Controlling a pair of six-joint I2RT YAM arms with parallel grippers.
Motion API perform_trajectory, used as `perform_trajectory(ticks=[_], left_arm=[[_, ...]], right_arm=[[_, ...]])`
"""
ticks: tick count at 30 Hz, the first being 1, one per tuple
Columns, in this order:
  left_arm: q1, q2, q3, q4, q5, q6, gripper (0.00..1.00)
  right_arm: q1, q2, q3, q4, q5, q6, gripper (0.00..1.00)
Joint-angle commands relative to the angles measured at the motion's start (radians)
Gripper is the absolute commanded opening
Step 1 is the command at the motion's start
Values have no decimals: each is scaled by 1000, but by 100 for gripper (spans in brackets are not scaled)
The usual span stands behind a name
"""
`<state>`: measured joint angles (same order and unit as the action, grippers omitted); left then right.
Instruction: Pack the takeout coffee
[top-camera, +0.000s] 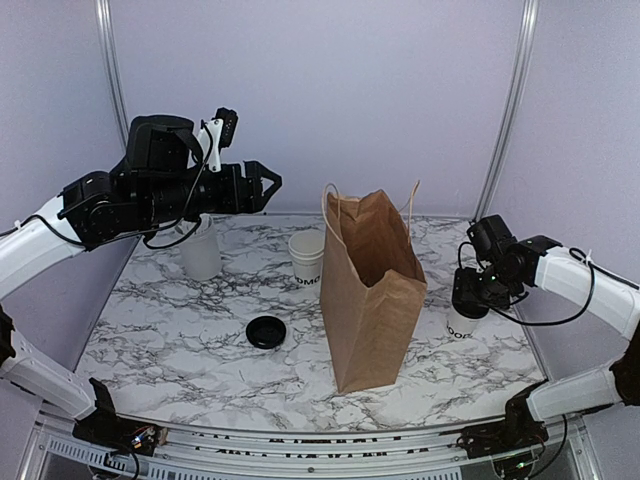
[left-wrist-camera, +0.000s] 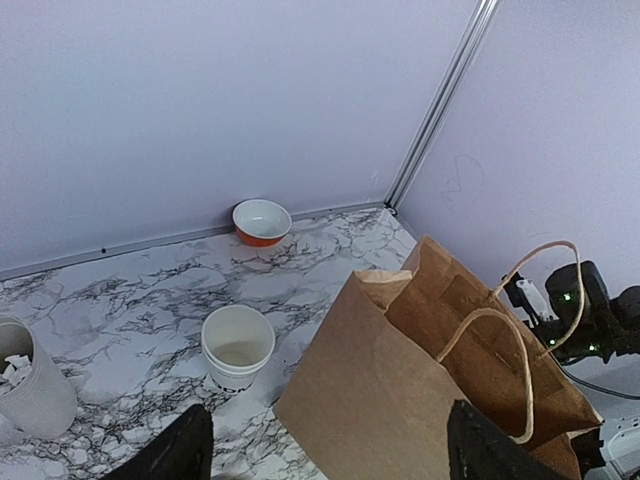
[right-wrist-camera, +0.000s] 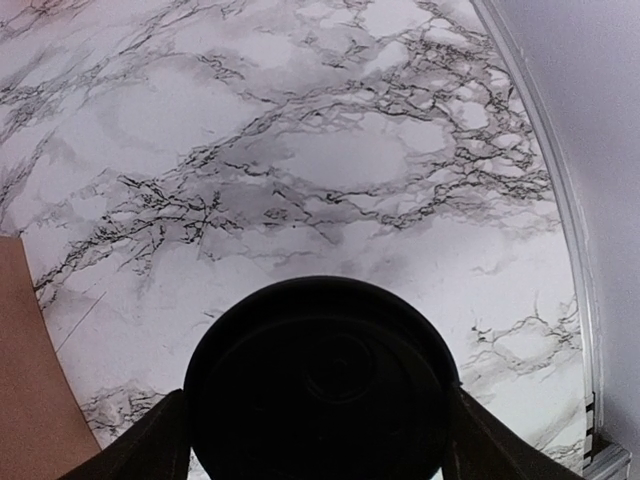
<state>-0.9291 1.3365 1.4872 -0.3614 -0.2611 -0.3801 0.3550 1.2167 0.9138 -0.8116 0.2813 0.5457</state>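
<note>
The takeout coffee (top-camera: 460, 325), a white cup with black lettering and a black lid (right-wrist-camera: 320, 385), stands on the marble table right of the brown paper bag (top-camera: 370, 300). My right gripper (top-camera: 470, 295) is open and set down over it. In the right wrist view its two fingers (right-wrist-camera: 160, 440) flank the lid closely, with the gripper (right-wrist-camera: 318, 395) centred on it. My left gripper (top-camera: 270, 183) is open and empty, held high at the back left. In the left wrist view it (left-wrist-camera: 330, 408) looks down on the bag (left-wrist-camera: 420, 380).
A lidless white cup (top-camera: 306, 258) (left-wrist-camera: 237, 345) stands left of the bag. A loose black lid (top-camera: 266, 331) lies in front of it. A frosted container (top-camera: 201, 252) (left-wrist-camera: 30, 385) stands at the back left. An orange bowl (left-wrist-camera: 261, 221) sits by the back wall.
</note>
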Motion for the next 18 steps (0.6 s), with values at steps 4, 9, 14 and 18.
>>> perform_trajectory(ticks=[4, 9, 14, 18], left_arm=[[7, 0, -2, 39, 18, -9, 81], [9, -2, -5, 39, 20, -7, 81], [10, -3, -5, 38, 19, -6, 81], [12, -5, -4, 39, 15, -6, 81]], right_arm=[[-10, -5, -16, -32, -4, -1, 75], [-10, 0, -23, -37, -6, -5, 75], [-10, -21, -1, -49, -6, 0, 71], [-10, -65, 47, -57, -5, -7, 66]])
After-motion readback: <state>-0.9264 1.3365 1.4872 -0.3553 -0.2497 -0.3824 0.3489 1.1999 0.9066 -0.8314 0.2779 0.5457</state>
